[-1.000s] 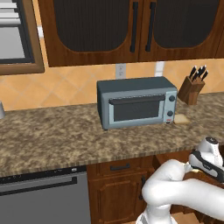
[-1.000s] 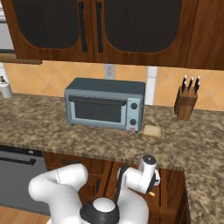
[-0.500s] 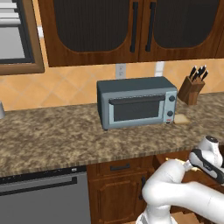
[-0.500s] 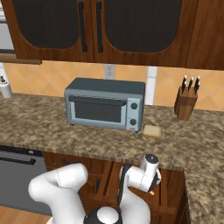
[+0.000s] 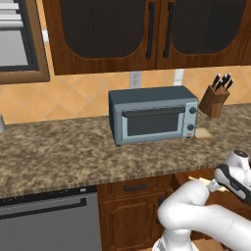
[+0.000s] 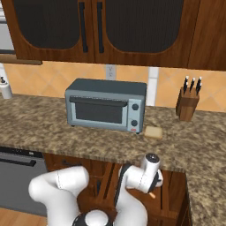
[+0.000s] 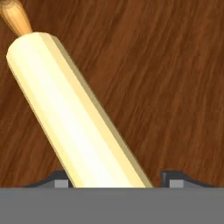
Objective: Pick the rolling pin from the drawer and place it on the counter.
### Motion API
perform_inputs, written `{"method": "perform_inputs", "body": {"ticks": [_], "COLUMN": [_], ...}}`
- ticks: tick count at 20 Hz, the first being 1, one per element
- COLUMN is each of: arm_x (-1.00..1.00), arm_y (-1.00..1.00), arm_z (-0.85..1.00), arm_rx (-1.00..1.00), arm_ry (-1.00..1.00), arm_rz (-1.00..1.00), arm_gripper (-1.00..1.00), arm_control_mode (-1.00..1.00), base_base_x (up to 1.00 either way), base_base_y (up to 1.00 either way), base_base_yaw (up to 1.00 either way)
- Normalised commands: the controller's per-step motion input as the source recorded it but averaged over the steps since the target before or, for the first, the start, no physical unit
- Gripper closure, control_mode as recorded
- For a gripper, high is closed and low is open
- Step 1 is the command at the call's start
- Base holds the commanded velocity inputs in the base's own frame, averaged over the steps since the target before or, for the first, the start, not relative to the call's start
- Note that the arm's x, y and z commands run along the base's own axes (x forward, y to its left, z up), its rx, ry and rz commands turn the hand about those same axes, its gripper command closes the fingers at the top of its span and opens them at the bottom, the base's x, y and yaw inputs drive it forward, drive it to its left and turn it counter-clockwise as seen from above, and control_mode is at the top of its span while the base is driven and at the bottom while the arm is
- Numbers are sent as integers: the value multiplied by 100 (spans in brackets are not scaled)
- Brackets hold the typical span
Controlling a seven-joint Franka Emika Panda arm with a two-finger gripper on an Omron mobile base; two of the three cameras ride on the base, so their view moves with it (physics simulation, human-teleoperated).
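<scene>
Smooth, rounded white arm (image 6: pixel 62 185) links — glossy — with dark joint bands and a dark base cap.

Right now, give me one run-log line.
phase: grasp | rolling pin: between fingers, over drawer floor | counter: no pin yet

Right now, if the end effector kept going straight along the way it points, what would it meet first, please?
Probably the pale yellow wooden rolling pin, lying between its fingertips; behind it is the reddish-brown drawer floor. Depth is unclear.

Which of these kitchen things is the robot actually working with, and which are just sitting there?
Part of the job:
rolling pin
drawer
counter
hand

Just sitting about:
toaster oven
bread slice
knife block
dishwasher
</scene>
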Motion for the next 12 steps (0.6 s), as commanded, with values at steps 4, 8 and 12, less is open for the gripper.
{"method": "perform_inputs", "body": {"ticks": [4,8,12], "arm_x": [-44,-54,-63], "arm_y": [0,0,0], "arm_z": [71,75,88], "arm_rx": [0,0,0], "arm_ry": [8,14,8], "arm_rz": [0,0,0], "arm_gripper": [100,100,100], "arm_control_mode": [-100,-100,-100], "base_base_x": [0,0,0], "base_base_y": [0,0,0], "base_base_yaw": [0,0,0]}}
